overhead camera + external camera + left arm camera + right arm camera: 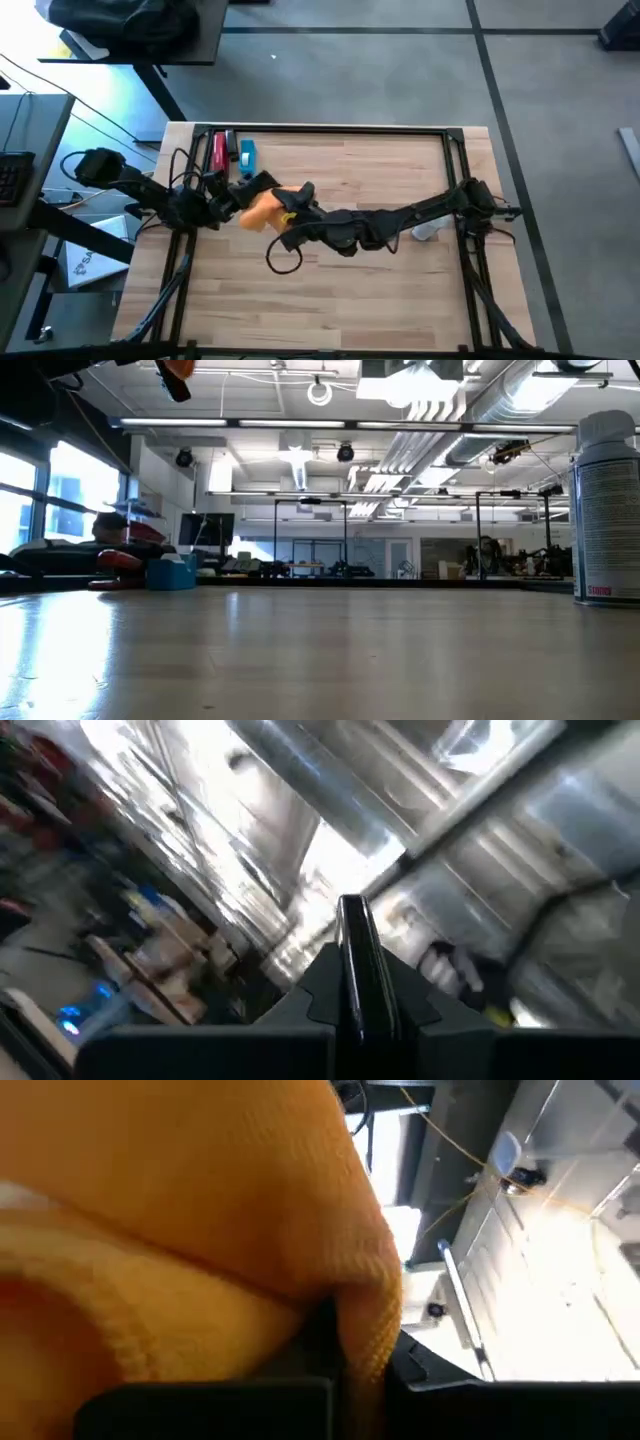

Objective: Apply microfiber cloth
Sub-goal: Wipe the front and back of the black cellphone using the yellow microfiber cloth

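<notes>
Left of the frame's centre, the right claw (pixel 284 207) is clamped on the orange cloth (pixel 260 211), meeting the left claw (pixel 240 196), clamped on a phone (pixel 256 186).

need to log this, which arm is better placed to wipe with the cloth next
Right, probably. The right gripper already holds the orange microfiber cloth; the left gripper grips a thin dark phone beside it.

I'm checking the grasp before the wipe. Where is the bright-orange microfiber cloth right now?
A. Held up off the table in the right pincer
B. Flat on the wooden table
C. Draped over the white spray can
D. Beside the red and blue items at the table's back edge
A: the bright-orange microfiber cloth bunches at the right pincer, filling its wrist view, raised above the table.
</notes>
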Available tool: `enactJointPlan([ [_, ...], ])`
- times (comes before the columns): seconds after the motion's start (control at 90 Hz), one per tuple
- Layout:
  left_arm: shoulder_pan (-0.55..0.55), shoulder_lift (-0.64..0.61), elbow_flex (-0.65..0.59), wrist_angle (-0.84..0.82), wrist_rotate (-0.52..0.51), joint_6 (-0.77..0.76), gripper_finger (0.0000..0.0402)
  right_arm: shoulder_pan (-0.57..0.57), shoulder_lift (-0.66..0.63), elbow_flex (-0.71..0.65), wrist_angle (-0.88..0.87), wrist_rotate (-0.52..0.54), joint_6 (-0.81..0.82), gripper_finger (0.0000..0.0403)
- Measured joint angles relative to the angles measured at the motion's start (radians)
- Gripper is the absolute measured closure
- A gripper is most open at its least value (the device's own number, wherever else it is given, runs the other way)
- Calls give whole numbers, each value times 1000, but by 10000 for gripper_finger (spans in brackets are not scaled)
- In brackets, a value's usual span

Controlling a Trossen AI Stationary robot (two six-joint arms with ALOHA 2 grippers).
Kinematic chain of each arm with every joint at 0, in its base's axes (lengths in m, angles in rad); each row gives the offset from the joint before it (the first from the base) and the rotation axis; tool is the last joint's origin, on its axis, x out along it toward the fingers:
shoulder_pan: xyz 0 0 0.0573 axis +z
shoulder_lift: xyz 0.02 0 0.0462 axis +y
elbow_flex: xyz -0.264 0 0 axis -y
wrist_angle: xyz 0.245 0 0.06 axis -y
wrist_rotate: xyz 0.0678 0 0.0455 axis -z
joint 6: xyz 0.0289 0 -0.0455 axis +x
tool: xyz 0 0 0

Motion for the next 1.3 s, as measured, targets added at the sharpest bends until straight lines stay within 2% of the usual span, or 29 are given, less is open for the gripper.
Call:
enactJointPlan([
  [0.089, -4, -52, -19, -9, 49, 5, 394, 30, -34, 2, -146, 5, 131, 403],
  [0.2, -7, -92, -28, -9, 48, 39, 394, 52, -75, 2, -313, -4, 344, 403],
  [0.322, -11, -93, -24, -77, 21, 78, 394, 56, -124, 2, -357, -142, 533, 403],
  [0.478, -4, -67, -9, -102, -5, 80, 394, 27, -128, 2, -363, -286, 634, 403],
  [0.678, -9, -31, 12, -100, -4, 87, 394, -35, -103, 2, -334, -322, 615, 403],
  [0.856, -13, 1, 14, -98, -8, 51, 394, -82, -103, 2, -249, -456, 525, 403],
  [1.011, -11, 35, 34, -94, -23, 45, 394, -125, -83, 2, -260, -555, 595, 403],
  [1.3, -9, 22, 49, -105, -27, 64, 394, -80, -36, 2, -329, -536, 577, 403],
])
